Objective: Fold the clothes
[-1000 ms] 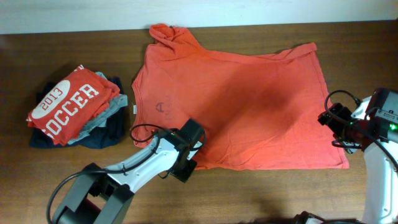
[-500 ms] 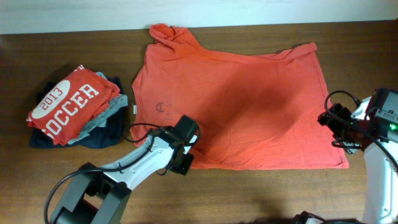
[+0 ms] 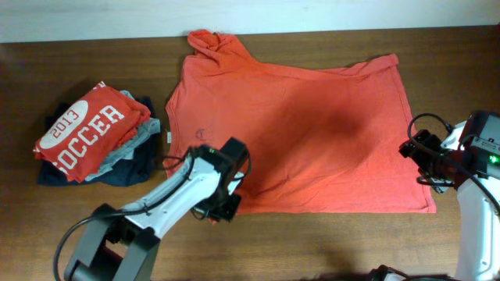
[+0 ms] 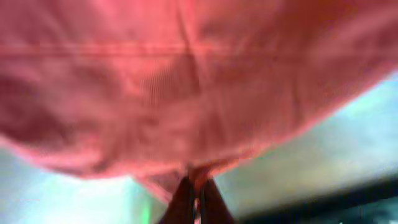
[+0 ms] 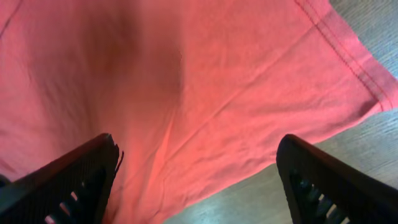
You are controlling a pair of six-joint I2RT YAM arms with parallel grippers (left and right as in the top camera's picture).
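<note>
The clothes, one orange-red T-shirt (image 3: 297,133), lie spread flat on the brown table (image 3: 351,242), collar to the left. My left gripper (image 3: 224,204) is at the shirt's front left corner, shut on its edge. In the left wrist view the dark fingertips (image 4: 184,202) pinch a fold of the red fabric (image 4: 186,93), which fills most of that view. My right gripper (image 3: 414,160) stands open at the shirt's right edge. In the right wrist view its gripper (image 5: 199,186) has the shirt's edge between the wide-apart fingers (image 5: 62,186), which hold nothing.
A pile of folded garments (image 3: 90,136), topped by a red shirt printed "2013 SOCCER", sits at the table's left. A pale wall (image 3: 94,19) runs along the table's far edge. Black cables trail from both arms.
My left gripper has shut on the shirt's front left edge and shifted slightly left. The right arm has not moved.
</note>
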